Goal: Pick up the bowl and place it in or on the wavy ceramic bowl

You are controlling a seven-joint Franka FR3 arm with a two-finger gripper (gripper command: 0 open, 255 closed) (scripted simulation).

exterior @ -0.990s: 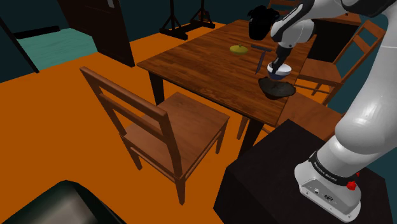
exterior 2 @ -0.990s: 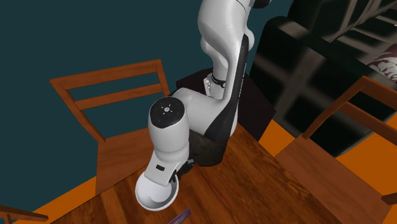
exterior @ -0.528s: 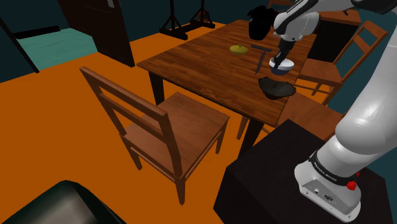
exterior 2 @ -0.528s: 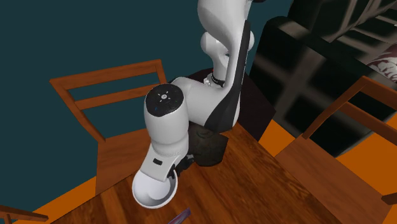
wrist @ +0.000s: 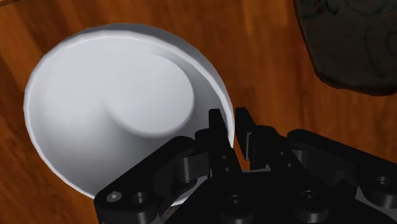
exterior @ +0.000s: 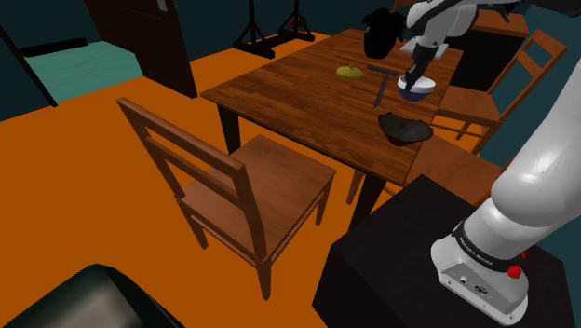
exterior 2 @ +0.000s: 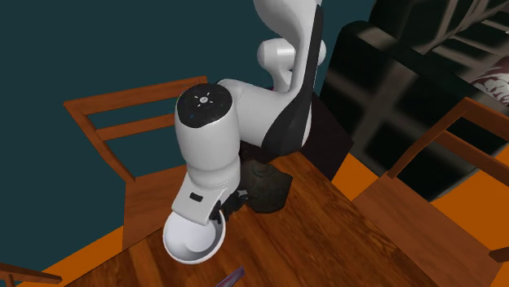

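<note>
White bowl [wrist: 114, 114] caught by its rim in the black gripper [wrist: 229, 118]: fingers [wrist: 217, 130] clamped on the thin wall, one inside, one outside. Hangs mouth-up over the wooden table [exterior: 298, 93], toward its far right part in the shoulder view, apparently clear of the wood. Plain and smooth inside, with a round flat floor. Just nearer, and apart from it, the wavy bowl [exterior: 406, 129]: dark, low, with a rippled edge, resting by the table's right edge in the shoulder view, close to the stand [exterior: 410, 252]. In the wrist view, bare wood between the two bowls, no touching. Left of the held bowl in the shoulder view, a dark slim stick [exterior: 380, 88] lying on the table, and farther left a small yellow-green disc [exterior: 349, 72]; beyond them, at the far edge, a black rounded object [exterior: 380, 33]. White arm [exterior: 531, 177] rising from the stand at the lower right and bending over the table. Wooden chair [exterior: 251, 186] at the table's near left side, on an orange floor [exterior: 93, 177]; another chair [exterior: 545, 56] at the far right. In the second exterior view, the arm's last white link straight above the bowl, the wavy bowl behind it near the table's edge.
</note>
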